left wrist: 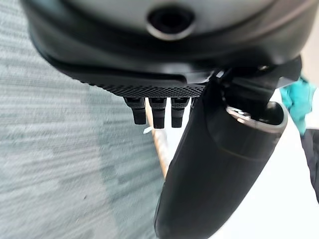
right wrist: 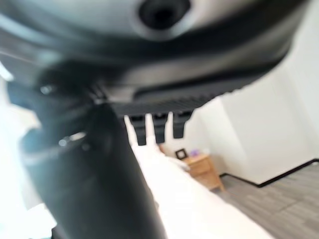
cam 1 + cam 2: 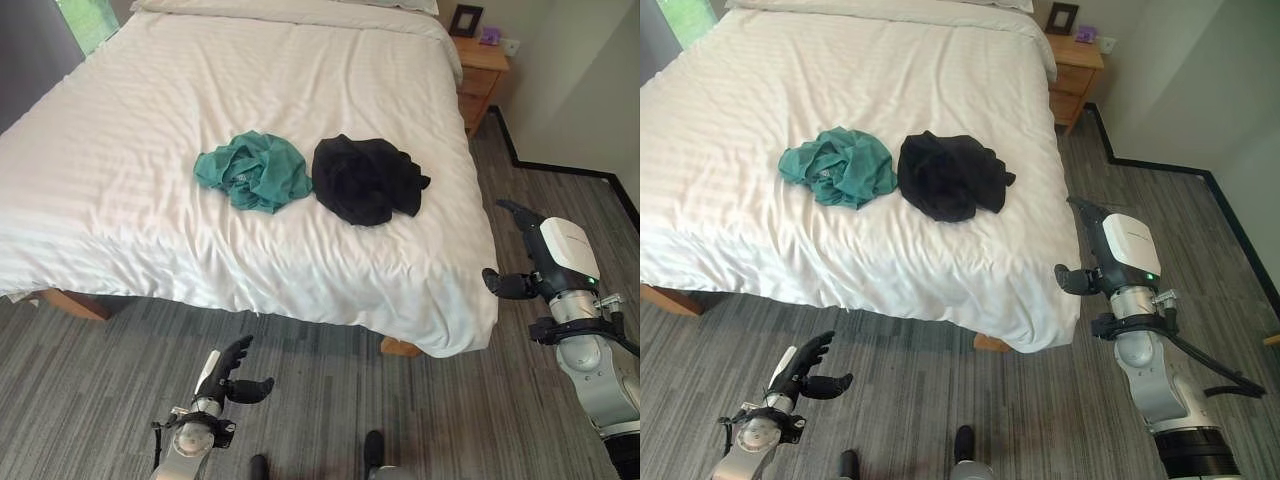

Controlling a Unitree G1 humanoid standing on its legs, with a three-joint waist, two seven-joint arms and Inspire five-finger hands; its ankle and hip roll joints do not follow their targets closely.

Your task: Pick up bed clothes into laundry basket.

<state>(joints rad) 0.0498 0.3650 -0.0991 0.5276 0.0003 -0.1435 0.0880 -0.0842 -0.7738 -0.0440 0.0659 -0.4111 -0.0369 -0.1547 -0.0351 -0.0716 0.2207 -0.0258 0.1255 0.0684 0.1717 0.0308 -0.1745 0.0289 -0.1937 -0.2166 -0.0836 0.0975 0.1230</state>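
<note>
The left robot hand (image 3: 232, 372) hangs open over the floor (image 3: 100, 400), the right robot hand (image 3: 1110, 255) open beside the bed (image 3: 150, 200), both empty; teal cloth (image 3: 252, 171) touches black cloth (image 3: 365, 180).

A: So we've got a bed (image 3: 150, 150) with a white striped cover, right?

B: Yep, and we see a crumpled teal garment (image 3: 254, 172) lying mid-bed, with a black garment (image 3: 365, 180) just beside it, edges about touching.

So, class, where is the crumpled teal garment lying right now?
The crumpled teal garment lies mid-bed on the white striped bedsheet, immediately left of the crumpled black garment.
</note>
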